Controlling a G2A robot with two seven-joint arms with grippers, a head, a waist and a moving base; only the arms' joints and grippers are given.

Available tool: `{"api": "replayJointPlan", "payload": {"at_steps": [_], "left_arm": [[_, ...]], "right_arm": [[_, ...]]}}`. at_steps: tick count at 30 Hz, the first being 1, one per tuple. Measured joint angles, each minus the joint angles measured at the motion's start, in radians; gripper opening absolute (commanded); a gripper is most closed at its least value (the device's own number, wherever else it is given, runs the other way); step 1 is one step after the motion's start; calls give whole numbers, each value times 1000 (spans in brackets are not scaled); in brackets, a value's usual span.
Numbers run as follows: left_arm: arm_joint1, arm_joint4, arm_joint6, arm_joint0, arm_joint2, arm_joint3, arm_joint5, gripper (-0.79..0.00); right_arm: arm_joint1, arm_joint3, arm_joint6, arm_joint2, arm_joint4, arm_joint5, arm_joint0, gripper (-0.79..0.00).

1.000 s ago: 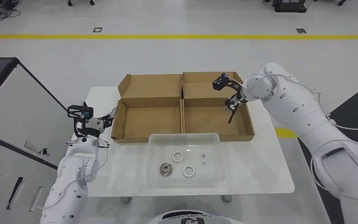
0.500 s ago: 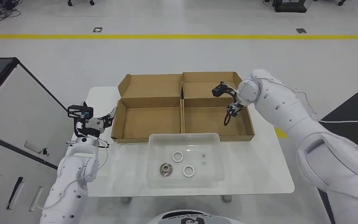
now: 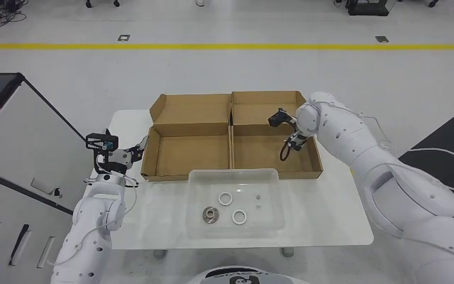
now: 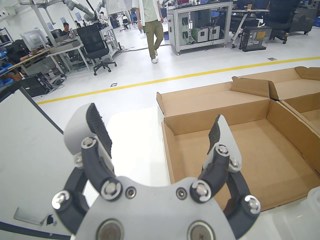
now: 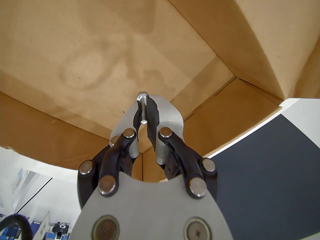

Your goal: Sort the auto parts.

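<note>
Right wrist view has the right gripper [image 5: 146,103] clamped on a silver threaded metal bolt [image 5: 142,107] held over the floor of the right-hand brown cardboard box [image 5: 75,38], while the left gripper [image 4: 160,131], jaws spread wide, sits beside the left-hand brown cardboard box [image 4: 250,148].

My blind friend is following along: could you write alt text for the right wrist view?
The right gripper is shut on a bolt, held above the floor of a cardboard box, near one corner.

No text, label or number is legible.
</note>
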Motion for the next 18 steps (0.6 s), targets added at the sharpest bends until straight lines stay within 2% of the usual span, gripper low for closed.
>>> {"api": "replayJointPlan", "payload": {"at_steps": [9,18], "left_arm": [[0,0,0,0,0,0,0,0],[0,0,0,0,0,0,0,0]], "right_arm": [[-38,73,-14,-9,-9,-17,6,-776],[-65,121,-21,-9,-17,-34,13,-443]]}}
